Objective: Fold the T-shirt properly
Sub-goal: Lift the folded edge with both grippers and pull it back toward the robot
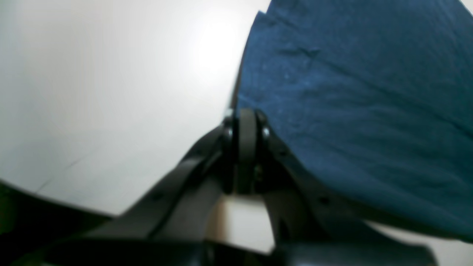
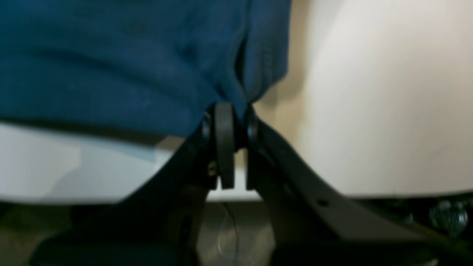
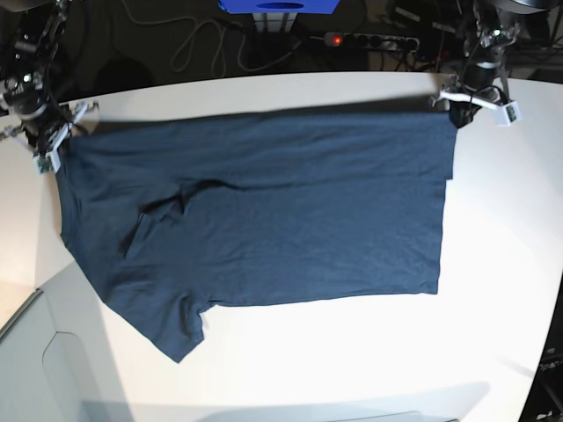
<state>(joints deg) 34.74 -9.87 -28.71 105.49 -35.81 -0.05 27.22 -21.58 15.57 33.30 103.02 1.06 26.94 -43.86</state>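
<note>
The dark navy T-shirt (image 3: 290, 211) lies spread across the white table (image 3: 501, 264), hem to the right and one sleeve (image 3: 171, 330) pointing toward the near left. My left gripper (image 3: 457, 112) is shut on the shirt's far right corner; the left wrist view shows its closed jaws (image 1: 246, 114) at the fabric's (image 1: 351, 92) edge. At the far left corner my right gripper (image 3: 58, 145) is also shut, with blue cloth (image 2: 111, 55) bunched between its tips (image 2: 231, 111). The far edge runs taut between the two grippers.
Behind the table's far edge are cables (image 3: 202, 44), a power strip with a red light (image 3: 369, 40) and a blue object (image 3: 280, 7). The table's corner drops off at the near left (image 3: 26, 308).
</note>
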